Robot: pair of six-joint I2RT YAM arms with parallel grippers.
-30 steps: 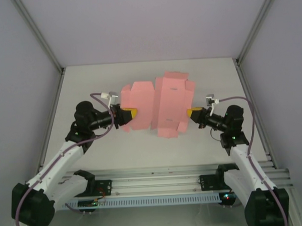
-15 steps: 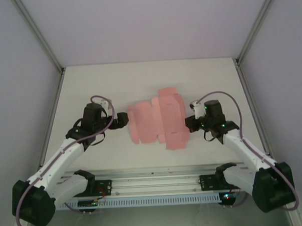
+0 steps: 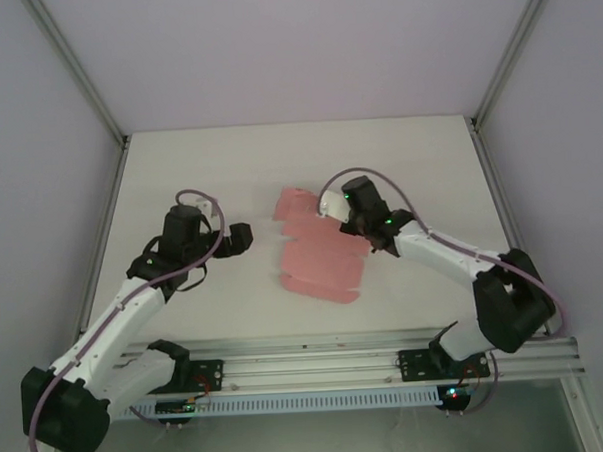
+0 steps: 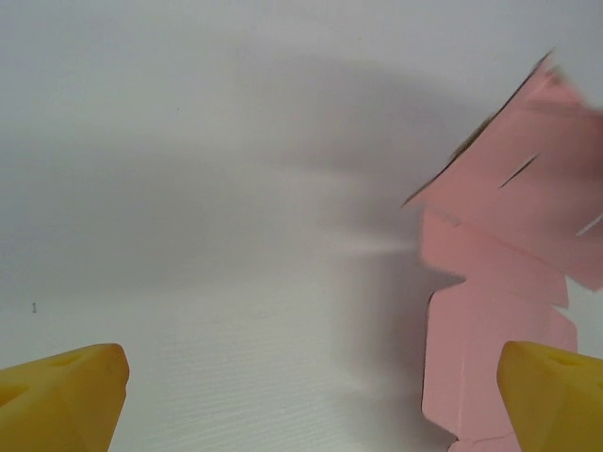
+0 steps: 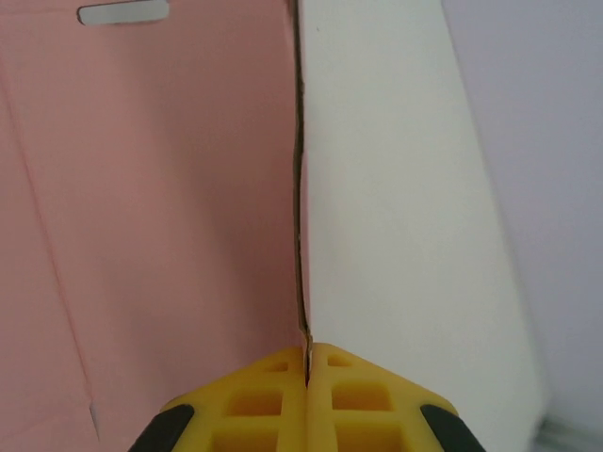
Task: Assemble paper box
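**Box** (image 3: 318,265). I read it as a flat pink die-cut sheet, not yet folded, at the centre of the tabletop (image 3: 179,171). Flaps and notches run along its outline. In the left wrist view, narrow slits are cut into its far part. That part looks tilted up off the tabletop and is blurred there. The near part lies flat, with a shadow on its left.

**Right claw** (image 5: 308,356). My right wrist view shows the two yellow fingers (image 5: 363,400) pressed together, with one thin edge of the box pinched between them. The edge runs straight away from the fingertips. Pink card lies to its left, with one short slot near the top of that view, and bare tabletop lies to its right. From overhead, the right arm (image 3: 453,259) reaches from the near right of the tabletop in to its centre. Its wrist is over the far right part of the box.

**Left claw** (image 3: 244,237). It is spread wide and grips nothing. In the left wrist view, its yellow fingers (image 4: 66,391) sit at the two bottom corners with bare tabletop between them. The right one overlaps the near part of the box in that view, and I cannot tell whether they touch. From overhead, this claw sits left of the tabletop's centre. It points at the box's left edge, near it, with a gap between.
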